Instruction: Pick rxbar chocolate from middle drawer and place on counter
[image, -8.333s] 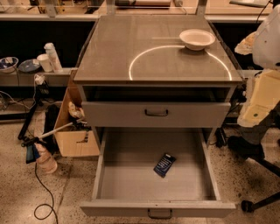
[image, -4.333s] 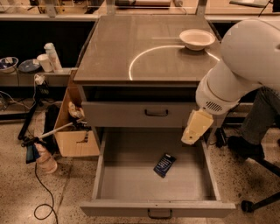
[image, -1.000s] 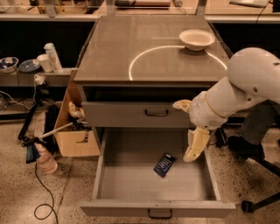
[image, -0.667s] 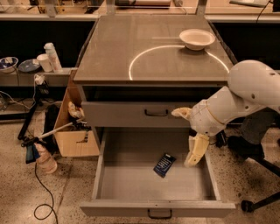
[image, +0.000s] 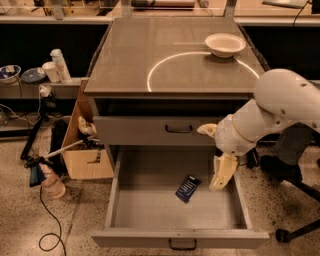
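The rxbar chocolate (image: 187, 188), a small dark navy bar with pale lettering, lies flat on the floor of the open middle drawer (image: 150, 210), right of its centre. My gripper (image: 221, 176) hangs over the right part of the drawer, pointing down, just right of the bar and above it, not touching it. The counter (image: 170, 55) is the grey-brown cabinet top with a white arc drawn on it.
A white bowl (image: 225, 44) stands at the counter's back right. A shut grey drawer front with a dark handle (image: 178, 129) sits above the open drawer. A cardboard box (image: 85, 150), cables and bottles are on the left. A chair base (image: 295, 230) is at the right.
My arm has swung in from the right and come down over the open drawer; in the last second the gripper has moved slightly left beside the bar. The bar has not moved.
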